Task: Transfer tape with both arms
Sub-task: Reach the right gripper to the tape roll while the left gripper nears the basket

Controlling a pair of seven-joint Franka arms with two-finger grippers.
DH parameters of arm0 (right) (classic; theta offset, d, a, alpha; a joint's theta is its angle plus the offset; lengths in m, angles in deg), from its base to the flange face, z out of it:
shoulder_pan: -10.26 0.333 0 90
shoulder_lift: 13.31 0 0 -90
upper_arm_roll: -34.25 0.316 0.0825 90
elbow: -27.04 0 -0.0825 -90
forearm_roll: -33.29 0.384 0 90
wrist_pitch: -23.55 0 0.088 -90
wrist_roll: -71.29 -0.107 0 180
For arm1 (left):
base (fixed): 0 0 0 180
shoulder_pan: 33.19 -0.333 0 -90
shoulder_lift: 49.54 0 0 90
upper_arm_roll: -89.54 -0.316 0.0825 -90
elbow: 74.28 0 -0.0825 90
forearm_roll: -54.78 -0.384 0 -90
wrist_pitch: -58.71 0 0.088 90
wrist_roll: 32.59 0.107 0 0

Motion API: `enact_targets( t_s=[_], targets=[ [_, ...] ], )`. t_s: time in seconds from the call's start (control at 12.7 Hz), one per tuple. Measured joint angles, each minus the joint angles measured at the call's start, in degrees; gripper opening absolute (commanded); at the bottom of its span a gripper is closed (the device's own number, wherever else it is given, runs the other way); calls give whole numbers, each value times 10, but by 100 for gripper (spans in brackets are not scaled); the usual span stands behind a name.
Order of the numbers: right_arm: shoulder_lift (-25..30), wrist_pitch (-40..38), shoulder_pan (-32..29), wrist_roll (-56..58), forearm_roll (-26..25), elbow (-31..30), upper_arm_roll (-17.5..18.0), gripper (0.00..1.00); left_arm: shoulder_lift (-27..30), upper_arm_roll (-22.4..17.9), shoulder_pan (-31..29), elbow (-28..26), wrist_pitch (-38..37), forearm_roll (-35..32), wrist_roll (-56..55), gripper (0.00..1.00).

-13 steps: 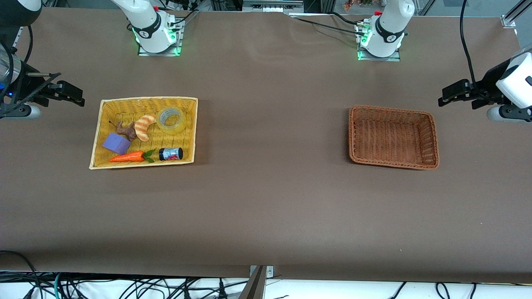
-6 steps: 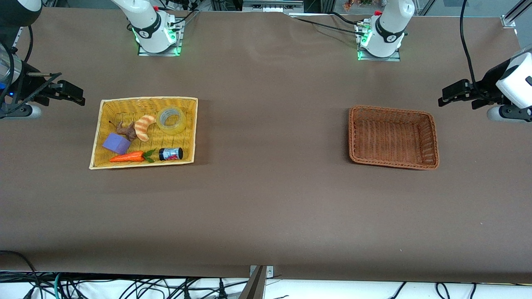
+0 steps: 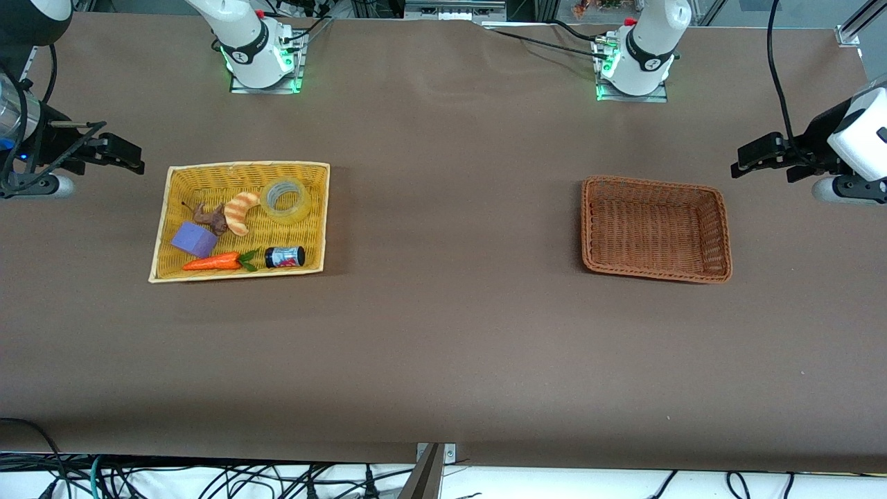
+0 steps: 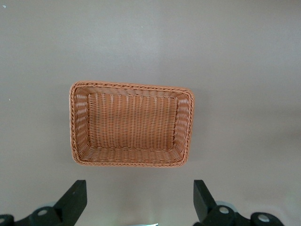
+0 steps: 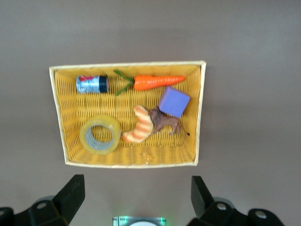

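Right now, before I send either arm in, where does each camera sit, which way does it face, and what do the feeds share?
Front view: high across the table, facing both bases; shows the yellow basket, tape, brown basket, the open right gripper and the open left gripper.
Left wrist view: above the brown basket, looking down; fingertips show.
Right wrist view: above the yellow basket and tape; fingertips show.
Shared: each wrist view shares one basket with the front view.

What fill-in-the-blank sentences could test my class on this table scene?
1. The tape lies in the ____ basket.
2. The brown basket holds ____.
3. The carrot lies ____ to the front camera than the tape.
4. The fingers of the left gripper and the right gripper are ____.

Missing words: yellow; nothing; nearer; open
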Motion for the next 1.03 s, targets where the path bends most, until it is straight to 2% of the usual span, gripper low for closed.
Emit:
enact_targets(
  t_s=[0.79,1.03],
  targets=[
    [-16,-37,1,48,0,-9,7,100,0,-1,-2,0,0,-1,0,100],
    [-13,-10,1,120,1,-48,17,100,0,-1,-2,0,0,-1,0,100]
  ],
)
